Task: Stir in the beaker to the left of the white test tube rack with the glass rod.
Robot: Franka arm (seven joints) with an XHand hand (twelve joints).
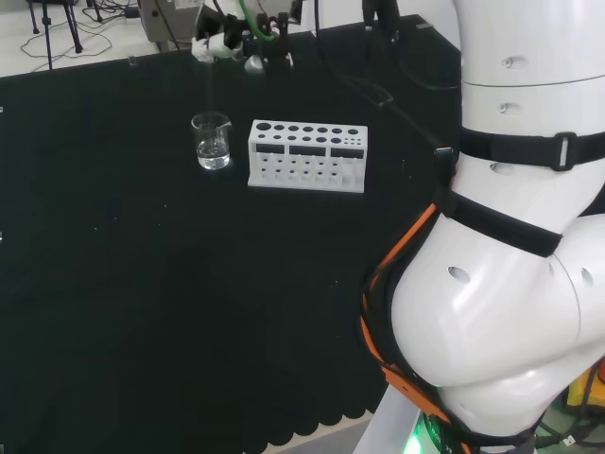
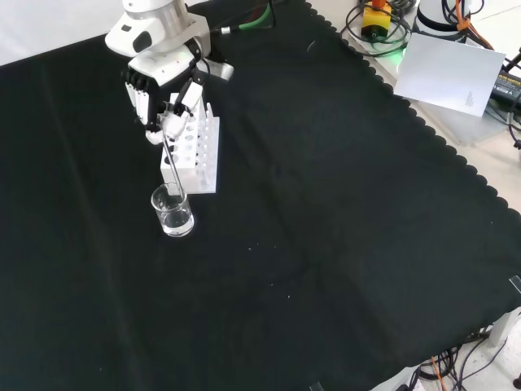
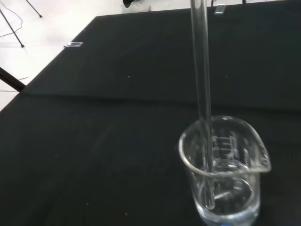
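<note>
Item: black and white robot hand [image 2: 163,85], front view, at twelve o'clock of the vessel and above it, fingers curled round the upper end of the long clear glass rod [image 2: 169,156]; the rod hangs near upright from that hold, presumably so that its lower end can circle inside the vessel without the hand coming near the rim; lower end already inside the small clear glass beaker with pouring lip [image 2: 173,210], reaching close to the base as the wrist view has it; whether it touches the base cannot be told. Item: beaker, standing upright on the black cloth [image 2: 326,244]; in the head view at nine o'clock of the white plastic test tube rack with rows of round holes [image 1: 306,155], just beside it and not touching; in the front view at six o'clock of the rack. Appearance of beaker: cylindrical, thin-walled, printed graduation marks on one side, spout on the rim; a shallow layer of clear liquid in the bottom, well below half. Appearance of rod: straight, colourless, slender, rounded tip. Judged condition: rod placed, stirring either just beginning or in hand.
</note>
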